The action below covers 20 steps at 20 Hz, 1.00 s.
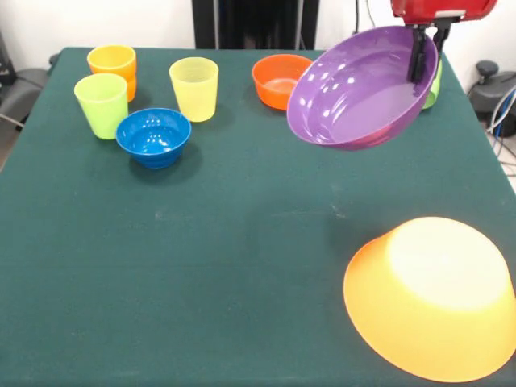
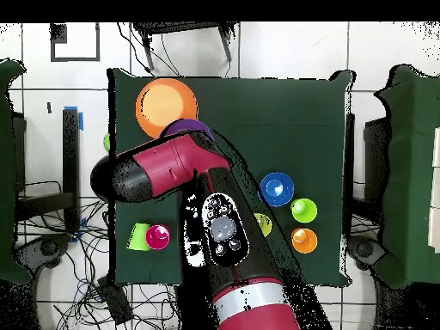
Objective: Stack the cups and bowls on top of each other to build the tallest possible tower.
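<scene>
The tool (image 1: 428,50) comes down at the far right, its dark fingers clamped over the far rim of the purple bowl (image 1: 359,93), which hangs tilted above the tabletop (image 1: 210,258) with its open side turned toward the near left. Right behind the raised bowl, a lime-green thing (image 1: 434,87) shows only as a sliver at the bowl's right rim, too hidden to tell what it is. The red-orange bowl (image 1: 276,79) sits upright just left of the purple one, its right edge covered by it. At the near right the large orange-yellow bowl (image 1: 431,298) lies upside down, well apart from the held bowl. On the far left stand the orange cup (image 1: 113,68), the lime green cup (image 1: 101,105) just in front of it, the translucent yellow cup (image 1: 194,87) and the small blue bowl (image 1: 153,135), all upright and close together. From overhead the arm (image 2: 185,172) covers most of the purple bowl, and a green cup (image 2: 137,236) and a red cup (image 2: 158,236) lie beside it.
</scene>
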Motion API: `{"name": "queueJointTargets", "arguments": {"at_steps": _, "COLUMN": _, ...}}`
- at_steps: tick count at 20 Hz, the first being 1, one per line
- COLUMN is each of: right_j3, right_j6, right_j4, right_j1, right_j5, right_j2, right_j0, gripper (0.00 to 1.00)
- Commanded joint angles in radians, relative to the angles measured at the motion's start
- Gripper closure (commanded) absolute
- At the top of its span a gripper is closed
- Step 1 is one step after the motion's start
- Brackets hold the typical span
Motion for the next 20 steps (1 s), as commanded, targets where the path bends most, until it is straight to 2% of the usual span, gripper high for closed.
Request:
{"name": "queueJointTargets", "arguments": {"at_steps": 1, "right_j3": -0.047, "right_j6": 0.169, "right_j4": 0.068, "right_j1": 0.034, "right_j5": 0.120, "right_j2": -0.064, "right_j0": 0.038, "gripper": 1.00}}
{"name": "queueJointTargets", "arguments": {"at_steps": 4, "right_j3": -0.134, "right_j6": 0.198, "right_j4": 0.074, "right_j1": 0.089, "right_j5": 0.130, "right_j2": -0.078, "right_j0": 0.078, "gripper": 1.00}}
{"name": "queueJointTargets", "arguments": {"at_steps": 8, "right_j3": -0.324, "right_j6": 0.282, "right_j4": 0.094, "right_j1": 0.197, "right_j5": 0.183, "right_j2": -0.125, "right_j0": 0.186, "gripper": 1.00}}
{"name": "queueJointTargets", "arguments": {"at_steps": 11, "right_j3": -0.466, "right_j6": 0.363, "right_j4": 0.076, "right_j1": 0.265, "right_j5": 0.213, "right_j2": -0.192, "right_j0": 0.274, "gripper": 1.00}}
{"name": "queueJointTargets", "arguments": {"at_steps": 13, "right_j3": -0.570, "right_j6": 0.382, "right_j4": 0.070, "right_j1": 0.312, "right_j5": 0.235, "right_j2": -0.219, "right_j0": 0.312, "gripper": 1.00}}
{"name": "queueJointTargets", "arguments": {"at_steps": 16, "right_j3": -0.728, "right_j6": 0.381, "right_j4": 0.050, "right_j1": 0.381, "right_j5": 0.328, "right_j2": -0.247, "right_j0": 0.357, "gripper": 1.00}}
{"name": "queueJointTargets", "arguments": {"at_steps": 20, "right_j3": -0.898, "right_j6": 0.349, "right_j4": 0.045, "right_j1": 0.463, "right_j5": 0.448, "right_j2": -0.248, "right_j0": 0.379, "gripper": 1.00}}
